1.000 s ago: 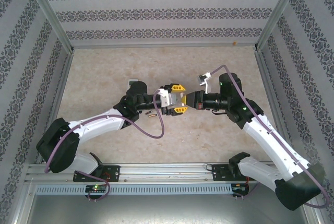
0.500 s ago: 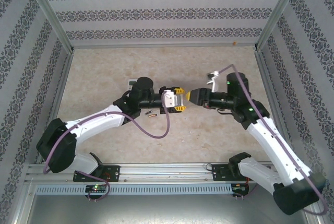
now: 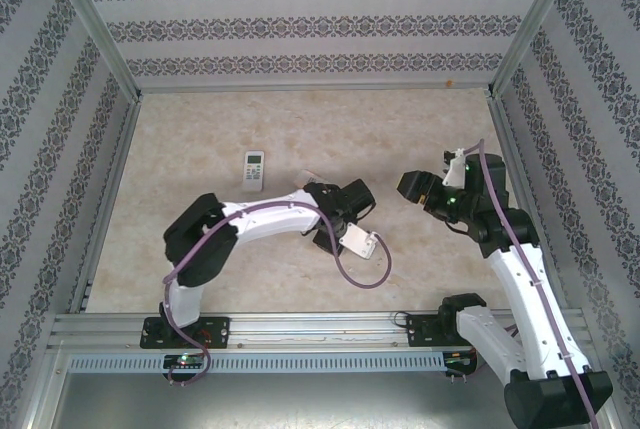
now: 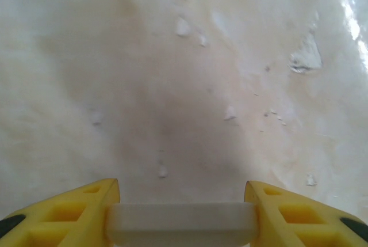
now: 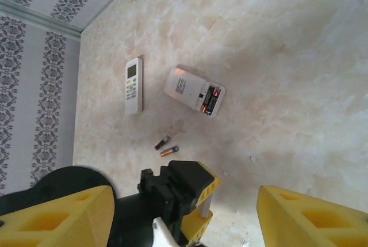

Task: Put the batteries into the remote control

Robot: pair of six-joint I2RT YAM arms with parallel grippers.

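Note:
In the right wrist view, a white remote control (image 5: 194, 91) lies back up with its compartment open and two batteries (image 5: 209, 99) seated in it. Two loose batteries lie on the table below it, one dark (image 5: 163, 142) and one coppery-gold with a blue tip (image 5: 169, 151). My left gripper (image 4: 181, 224) is shut on a flat white cover piece (image 4: 181, 223), close above the table; this left gripper (image 5: 205, 201) also appears from the right wrist. My right gripper (image 5: 185, 198) stands open and holds nothing, raised at the right (image 3: 412, 187).
A second white remote (image 3: 254, 170) lies face up at the left, buttons and screen showing (image 5: 133, 84). Patterned walls (image 3: 320, 24) enclose the beige marbled table (image 3: 200, 129) on three sides. A metal rail (image 3: 320, 327) runs along the near edge.
The two grippers met at the table's middle a second ago. The right one has opened and drawn back right; the left arm has folded and lowered toward the table with the white piece.

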